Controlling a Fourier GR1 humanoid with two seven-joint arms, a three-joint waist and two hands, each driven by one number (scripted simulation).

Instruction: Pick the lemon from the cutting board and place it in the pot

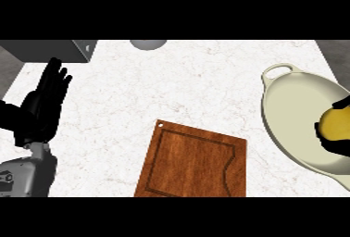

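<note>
Steep view down onto a white speckled counter (171, 83). At the counter's right edge sits a wide cream pot (287, 115), partly cut off by the view, with one loop handle pointing toward the far edge. Over the pot's inside, at the very right of the view, the right hand (336, 146) has its black fingers curled round the yellow lemon (335, 124), grasping it; dark fingers show above and below the fruit. Whether the lemon touches the pot's floor or hangs just above it cannot be told from this angle. A brown wooden board (195, 162) lies at the middle of the near edge, a little askew, with nothing on it. The left hand (42, 106) shows near the left edge, released, fingers straight and pointing up, at rest. A grey box (48, 50) fills the far left corner, and a grey round thing (148, 44) sits at the far edge. The lemon looks light, firm and rounded, with a smooth skin likely to slip from a shallow pinch, so a wrap round its widest part, as here, seems the safe hold. The task looks nearly done: what seems left is to let go low inside the pot, so the fruit does not roll up the sloped wall.
</note>
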